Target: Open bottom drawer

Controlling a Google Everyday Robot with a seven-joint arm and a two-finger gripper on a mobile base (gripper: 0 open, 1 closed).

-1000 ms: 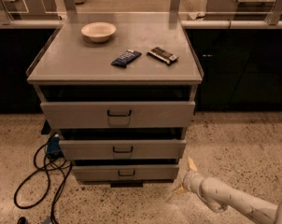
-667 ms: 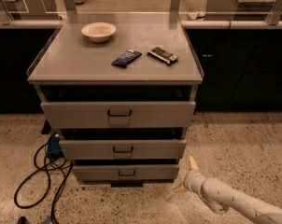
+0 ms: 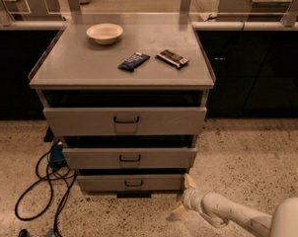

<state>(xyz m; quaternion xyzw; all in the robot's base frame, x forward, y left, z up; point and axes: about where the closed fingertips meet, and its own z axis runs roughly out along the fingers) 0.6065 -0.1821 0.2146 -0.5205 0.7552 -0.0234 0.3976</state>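
Low at the near right corner of the grey three-drawer cabinet (image 3: 80, 68), the pale two-finger gripper (image 3: 183, 196) is hanging just above the speckled terrazzo floor (image 3: 247, 157), its fingers (image 3: 190, 180) spread apart and holding nothing. Over the last second it has been sinking a little and drifting left, so it is now sitting just beside the right end of the bottom drawer (image 3: 104, 183), the lowermost flat grey front. That drawer is showing no sign of having moved. Its small dark wire handle (image 3: 134, 183) is waiting untouched, well left of the fingers. To my eye the arm is still lining up its approach, and the pull itself is not yet beginning.
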